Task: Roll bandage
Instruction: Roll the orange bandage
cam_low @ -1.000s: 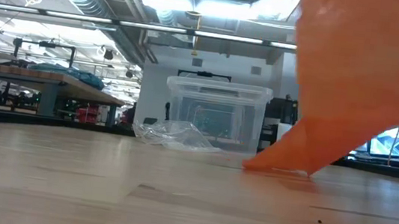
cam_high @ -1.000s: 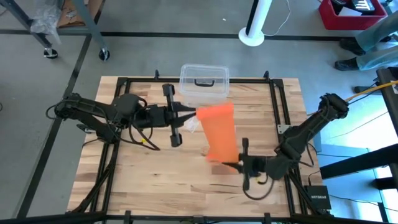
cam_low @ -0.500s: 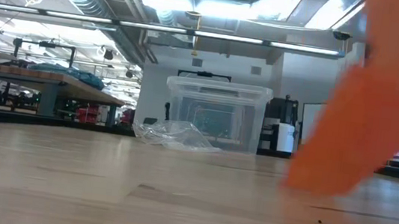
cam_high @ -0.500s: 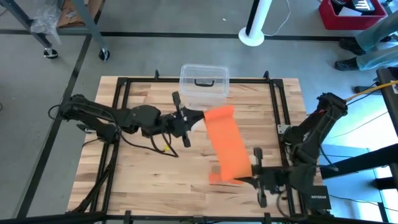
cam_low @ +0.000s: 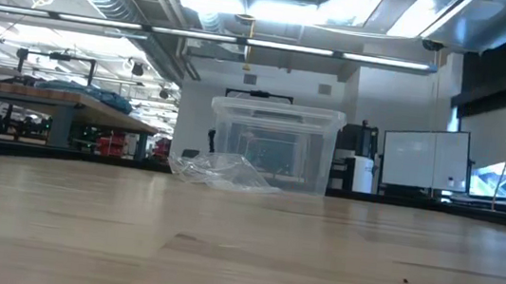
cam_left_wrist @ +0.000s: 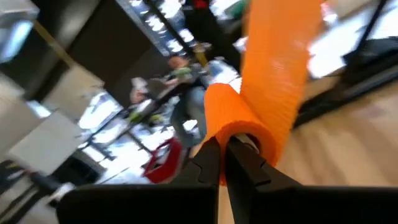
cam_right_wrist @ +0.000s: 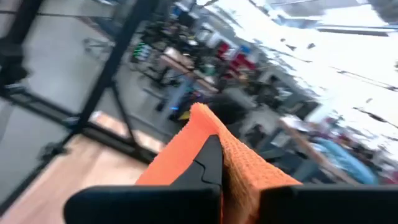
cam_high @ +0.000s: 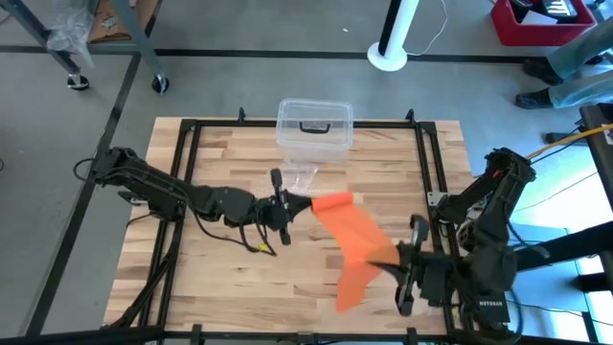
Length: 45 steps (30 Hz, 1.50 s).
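Note:
The bright orange bandage [cam_high: 352, 235] stretches slantwise over the middle of the table between my two grippers, as a loose band. My left gripper [cam_high: 290, 205] is shut on its far end, near the table's middle. My right gripper [cam_high: 395, 257] is shut on it toward the near right. A free tail [cam_high: 347, 289] reaches past the right gripper toward the near edge. The bandage does not show in the low view. My left gripper pinches the bandage's far end [cam_left_wrist: 231, 124] between its two shut fingers, coming level from the table's left. The cloth curls over the fingertips in a fold, and the band [cam_left_wrist: 280, 56] runs on away from them. My right gripper pinches the bandage toward its near end [cam_right_wrist: 202, 127] between its shut fingers, coming level from the table's right. One layer or several, I cannot tell. The cloth rises past the fingertips in a peak, and the tail hangs free beyond the hold.
A clear plastic box [cam_high: 314, 126] with a dark handle stands at the table's far edge. A crumpled transparent plastic piece [cam_low: 221, 171] lies in front of it. A black metal frame [cam_high: 426, 163] runs round the tabletop, and bare wood [cam_high: 239, 278] lies at the near left.
My left gripper has sunk and gone toward the near edge, rolling a little. My right gripper has risen and gone toward the table's right and near edges, rolling too. The bandage's lower end has left the tabletop, and the band has gone out of the low view.

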Available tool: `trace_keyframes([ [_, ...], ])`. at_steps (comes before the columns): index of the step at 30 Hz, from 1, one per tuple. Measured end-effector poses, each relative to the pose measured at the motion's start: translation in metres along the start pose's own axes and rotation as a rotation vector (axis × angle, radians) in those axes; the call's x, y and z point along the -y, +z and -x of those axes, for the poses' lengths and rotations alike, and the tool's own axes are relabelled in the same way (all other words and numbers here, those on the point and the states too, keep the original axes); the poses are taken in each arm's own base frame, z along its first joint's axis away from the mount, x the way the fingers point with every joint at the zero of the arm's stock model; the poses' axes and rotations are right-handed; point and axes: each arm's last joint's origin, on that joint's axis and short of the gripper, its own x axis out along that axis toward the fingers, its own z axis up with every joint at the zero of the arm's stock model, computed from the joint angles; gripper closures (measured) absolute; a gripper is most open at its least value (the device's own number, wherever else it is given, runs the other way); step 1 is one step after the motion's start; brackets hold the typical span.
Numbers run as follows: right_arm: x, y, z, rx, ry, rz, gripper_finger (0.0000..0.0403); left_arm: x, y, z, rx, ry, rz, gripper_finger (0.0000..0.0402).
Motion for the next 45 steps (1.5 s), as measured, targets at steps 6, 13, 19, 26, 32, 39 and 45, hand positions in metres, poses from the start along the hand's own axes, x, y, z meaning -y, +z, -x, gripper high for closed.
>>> trace_keyframes([
  [6, 0.037, 0.014, -0.018, -0.005, -0.107, -0.062, 0.04, 0.025, -0.007, 0.0, -0.001, -0.094, 0.007, 0.0401],
  [13, 0.078, 0.015, -0.043, -0.009, -0.214, -0.105, 0.04, 0.049, -0.009, 0.0, -0.004, -0.164, -0.042, 0.0402],
  [19, 0.105, 0.007, -0.059, -0.071, -0.286, -0.035, 0.04, 0.057, -0.006, 0.005, 0.046, -0.277, -0.041, 0.0401],
  [26, 0.133, -0.01, -0.066, -0.149, -0.35, -0.045, 0.04, 0.062, -0.002, 0.01, 0.064, -0.298, -0.065, 0.0401],
  [32, 0.15, -0.044, -0.082, -0.273, -0.297, -0.088, 0.04, 0.065, 0.0, 0.012, 0.072, -0.313, -0.066, 0.0401],
  [39, 0.165, -0.099, -0.102, -0.457, -0.16, -0.255, 0.04, 0.069, 0.003, 0.016, 0.107, -0.361, -0.07, 0.0401],
  [45, 0.154, -0.151, -0.116, -0.558, -0.012, -0.423, 0.04, 0.069, 0.003, 0.016, 0.112, -0.358, -0.067, 0.0401],
])
